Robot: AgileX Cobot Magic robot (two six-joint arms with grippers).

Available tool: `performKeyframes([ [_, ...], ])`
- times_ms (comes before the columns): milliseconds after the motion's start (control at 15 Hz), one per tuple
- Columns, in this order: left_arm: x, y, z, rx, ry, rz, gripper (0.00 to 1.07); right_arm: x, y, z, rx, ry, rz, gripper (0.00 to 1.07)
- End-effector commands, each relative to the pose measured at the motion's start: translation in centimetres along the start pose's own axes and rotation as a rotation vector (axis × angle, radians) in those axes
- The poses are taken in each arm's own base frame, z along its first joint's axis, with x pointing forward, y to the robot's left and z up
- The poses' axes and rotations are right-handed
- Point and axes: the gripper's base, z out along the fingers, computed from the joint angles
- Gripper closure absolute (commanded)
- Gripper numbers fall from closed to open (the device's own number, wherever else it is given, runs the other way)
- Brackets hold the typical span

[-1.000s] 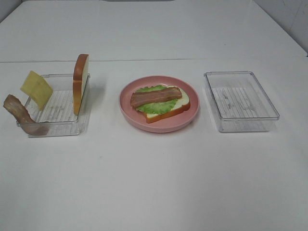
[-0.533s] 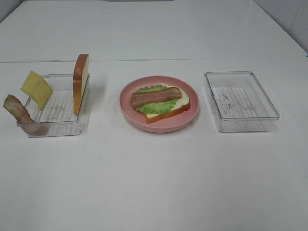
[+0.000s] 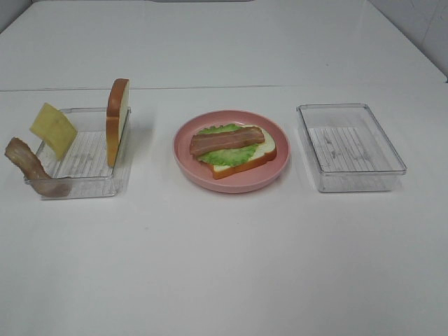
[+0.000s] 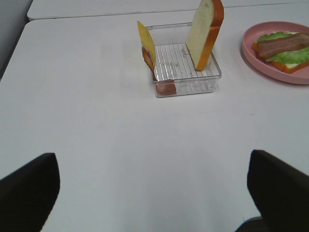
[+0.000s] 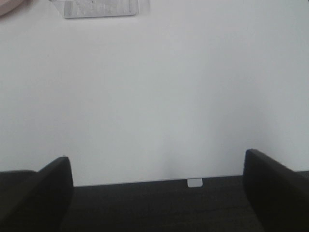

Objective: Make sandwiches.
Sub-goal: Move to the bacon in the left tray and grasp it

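W/ left tool (image 4: 154,188) & right tool (image 5: 154,162) wide open, empty, half-built sandwich (image 3: 234,148) sits on pink plate (image 3: 231,185); prob. pinch cheese (image 3: 53,129) by raised edge in left tray (image 3: 120,178), lay flat on top.

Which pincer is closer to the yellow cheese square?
Left. The left pincer faces the yellow cheese square; the right pincer is off by the empty clear plastic tray.

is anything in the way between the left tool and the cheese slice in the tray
Nothing visible: only bare table lies between the left tool and the clear tray. The cheese slice leans at the tray's outer wall with a bacon strip beside it; the upright bread slice stands toward the plate.
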Motion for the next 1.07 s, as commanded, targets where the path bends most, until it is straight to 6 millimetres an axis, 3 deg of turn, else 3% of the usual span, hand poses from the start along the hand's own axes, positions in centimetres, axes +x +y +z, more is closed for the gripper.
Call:
performKeyframes([
  [67,0.1,-0.1,-0.1,0.003,-0.013,-0.008,0.07,1.4,-0.2,-0.3,0.006,-0.094,0.012,0.16],
  [600,0.1,-0.1,-0.1,0.003,-0.013,-0.008,0.07,3.3,0.5,-1.9,-0.013,-0.293,0.052,0.16],
  [1067,0.1,-0.1,-0.1,0.003,-0.012,-0.009,0.07,3.3,0.5,-1.9,-0.015,-0.293,0.056,0.16],
])
